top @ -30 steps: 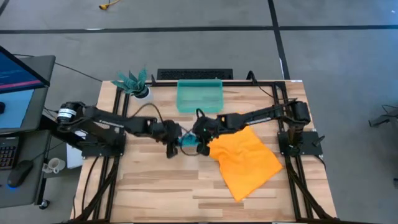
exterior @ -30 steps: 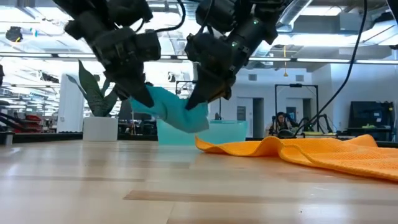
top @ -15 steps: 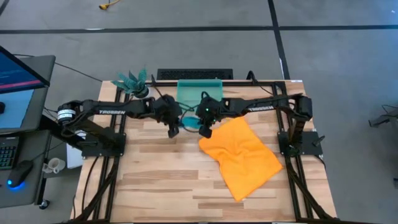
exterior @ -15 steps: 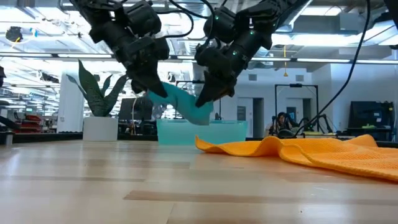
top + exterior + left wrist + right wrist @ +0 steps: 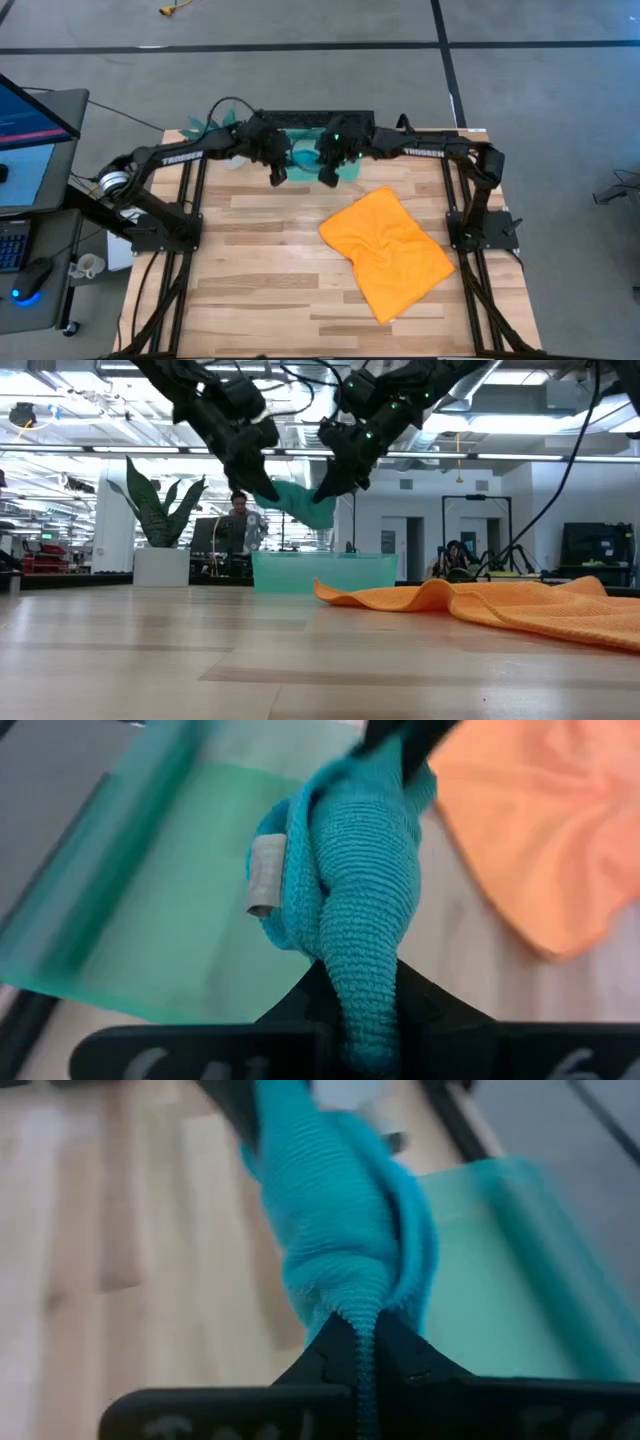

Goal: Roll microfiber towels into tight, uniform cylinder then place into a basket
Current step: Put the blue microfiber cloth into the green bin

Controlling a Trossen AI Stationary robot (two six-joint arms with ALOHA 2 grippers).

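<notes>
The rolled teal-blue towel (image 5: 300, 500) hangs in the air between my two grippers, above the translucent teal-green basket (image 5: 325, 572), which stands at the table's far edge (image 5: 350, 168). My left gripper (image 5: 262, 485) is shut on the roll's left end and my right gripper (image 5: 325, 490) on its right end. The roll sags a little between them. The larger orange towel (image 5: 390, 250) lies spread and rumpled on the table, right of centre, by its underside. My left gripper pinches the left end of the teal roll (image 5: 360, 1010) between its two fingers, several layers bunched together. The fingers slant down from the left. The roll is lifted clear, above the basket (image 5: 150, 920). My right gripper pinches the roll's right end (image 5: 358, 1315) between its two fingers, where the cloth narrows to a thin bunched edge. The fingers slant down from the right. The roll is clear of the table and the basket (image 5: 510, 1270).
A teal-leaved plant in a white pot (image 5: 160, 565) stands at the far left corner, close to the left arm. The orange towel (image 5: 480, 605) covers the table's right middle. Bare wood lies along the near edge and the left side.
Both grippers, still shut on the teal roll, have risen and gone toward the table's far edge. The roll has gone from the table's middle, beside the orange towel, to above the basket, lifted clear the whole way.
</notes>
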